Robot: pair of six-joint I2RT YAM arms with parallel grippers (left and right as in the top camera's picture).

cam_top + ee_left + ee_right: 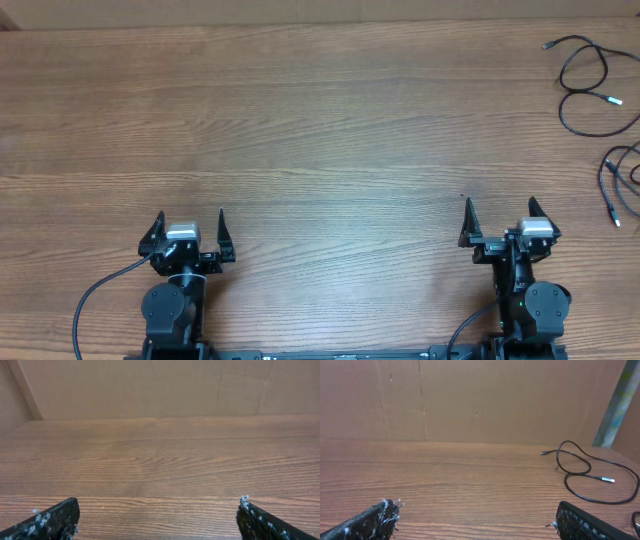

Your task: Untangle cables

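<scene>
From overhead I get bright, even, soft light across the counter (320, 120), with no glare and only faint shadows close under the arms (172, 300). Both wrist views look dimmer and warmer. The grain reads crisp near me and softens toward the far wall (150, 385). The fingers (55, 522) sit dark and slightly blurred in the bottom corners.

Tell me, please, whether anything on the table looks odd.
The cables lie far right on the table, one running out of view, away from the open left gripper and right gripper. Nothing looks spilled or damaged.
</scene>
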